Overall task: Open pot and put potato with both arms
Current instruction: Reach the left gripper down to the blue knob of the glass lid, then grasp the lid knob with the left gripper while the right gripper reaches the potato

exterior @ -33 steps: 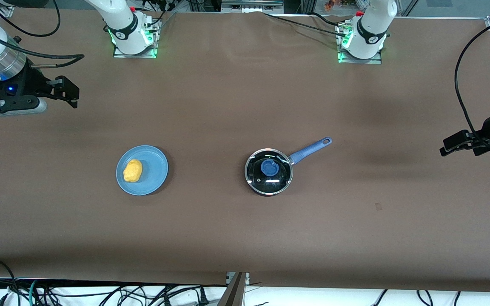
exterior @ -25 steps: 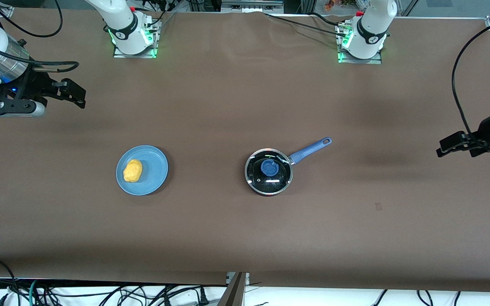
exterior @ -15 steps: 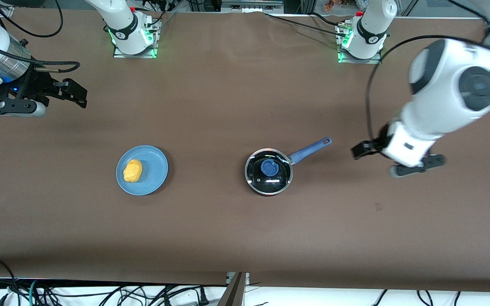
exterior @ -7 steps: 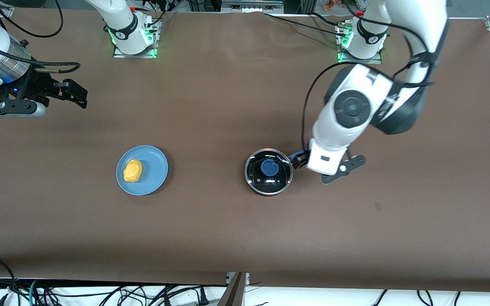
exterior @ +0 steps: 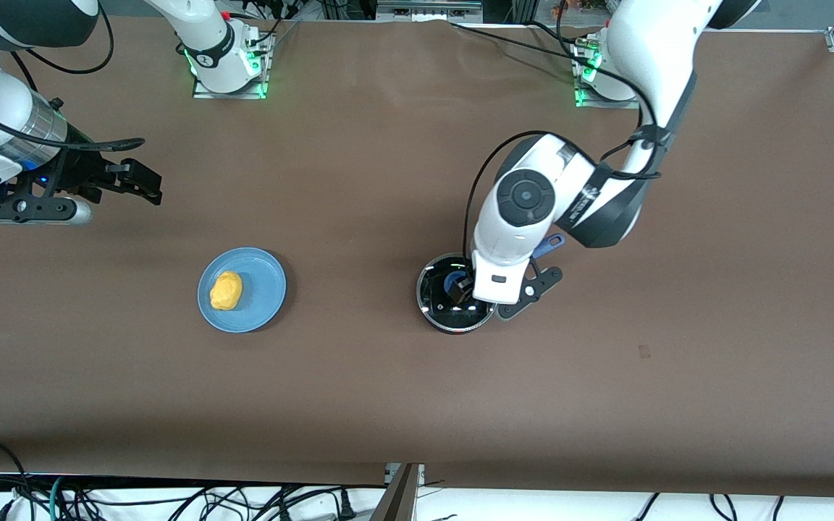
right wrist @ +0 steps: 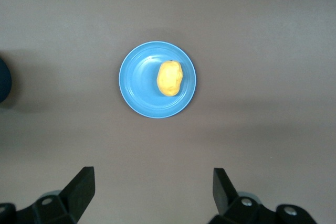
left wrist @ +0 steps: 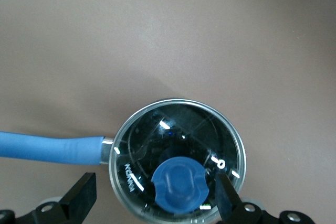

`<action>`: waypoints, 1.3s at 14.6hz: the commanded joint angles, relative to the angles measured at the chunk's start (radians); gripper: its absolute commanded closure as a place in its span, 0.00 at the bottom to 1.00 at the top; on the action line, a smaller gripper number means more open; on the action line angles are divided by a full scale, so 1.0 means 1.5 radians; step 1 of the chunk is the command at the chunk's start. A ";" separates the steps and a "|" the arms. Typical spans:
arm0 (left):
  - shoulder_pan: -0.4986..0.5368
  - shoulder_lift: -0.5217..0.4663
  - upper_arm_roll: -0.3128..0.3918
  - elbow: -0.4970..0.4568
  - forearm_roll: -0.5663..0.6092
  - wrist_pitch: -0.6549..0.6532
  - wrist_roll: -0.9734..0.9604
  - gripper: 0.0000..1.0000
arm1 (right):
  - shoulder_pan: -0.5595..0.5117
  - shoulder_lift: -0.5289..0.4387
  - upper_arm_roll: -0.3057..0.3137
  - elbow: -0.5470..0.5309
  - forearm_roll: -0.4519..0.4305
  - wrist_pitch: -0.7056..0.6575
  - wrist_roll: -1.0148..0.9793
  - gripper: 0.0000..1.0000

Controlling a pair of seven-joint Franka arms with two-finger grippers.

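The black pot [exterior: 434, 302] stands mid-table with its glass lid [exterior: 437, 288] on; the lid's blue knob [exterior: 452, 282] partly shows. Its blue handle [exterior: 550, 242] pokes out from under the left arm. My left gripper [exterior: 461, 289] is open well above the lid. In the left wrist view its fingers [left wrist: 84, 199] stand either side of the knob [left wrist: 177, 184], not touching it. The yellow potato [exterior: 226, 290] lies on the light-blue plate [exterior: 266, 286]. My right gripper [exterior: 143, 183] is open and empty over bare table, toward the right arm's end. The right wrist view shows the potato [right wrist: 169, 78] on the plate [right wrist: 137, 85].
The brown table [exterior: 359, 376] carries only the plate and the pot. Both arm bases [exterior: 227, 69] stand along the edge farthest from the front camera. Cables hang below the table's near edge [exterior: 171, 499].
My left arm swung in from the left arm's end of the table and came down over the pot lid. My right gripper shifted a little toward the plate.
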 commanded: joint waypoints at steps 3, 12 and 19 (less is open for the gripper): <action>-0.044 0.050 0.011 0.031 0.035 0.002 -0.047 0.00 | -0.004 0.053 -0.001 0.019 0.014 0.010 -0.006 0.00; -0.056 0.072 0.011 0.024 0.036 0.050 -0.074 0.00 | -0.001 0.104 0.000 0.018 -0.004 0.013 -0.003 0.00; -0.055 0.085 0.011 0.024 0.044 0.060 -0.069 0.00 | 0.004 0.187 0.000 0.019 -0.054 0.092 -0.003 0.01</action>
